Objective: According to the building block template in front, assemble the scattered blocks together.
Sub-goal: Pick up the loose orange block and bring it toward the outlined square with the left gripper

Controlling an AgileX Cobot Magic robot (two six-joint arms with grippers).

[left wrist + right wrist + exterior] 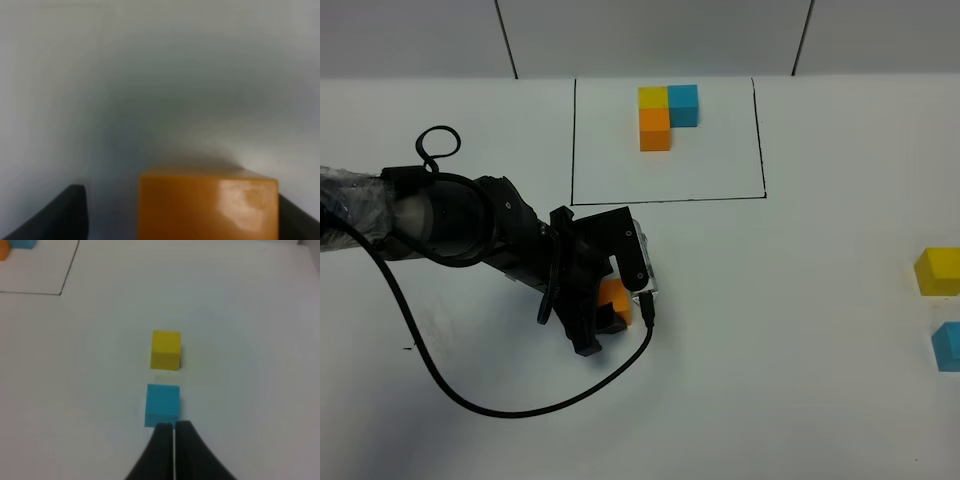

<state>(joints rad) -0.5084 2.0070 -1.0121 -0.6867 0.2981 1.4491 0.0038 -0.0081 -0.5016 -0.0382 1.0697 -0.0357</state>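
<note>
Near right, your right gripper (174, 437) hangs with fingers pressed together just short of the blue cube (162, 405), the yellow cube (165, 350) just beyond. Left of centre, your left gripper (610, 303) straddles the orange cube (207, 205), jaws apart with a gap on one side. Close unevenly and it may skid or twist, landing crooked against the far template (667, 115).

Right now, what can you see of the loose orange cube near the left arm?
The orange cube is a plain, smooth block with a slight sheen, material unclear. It appears to rest flat on the white table, just outside the drawn frame, between the left gripper's black fingers. One finger meets its side; a gap shows at the other.
</note>
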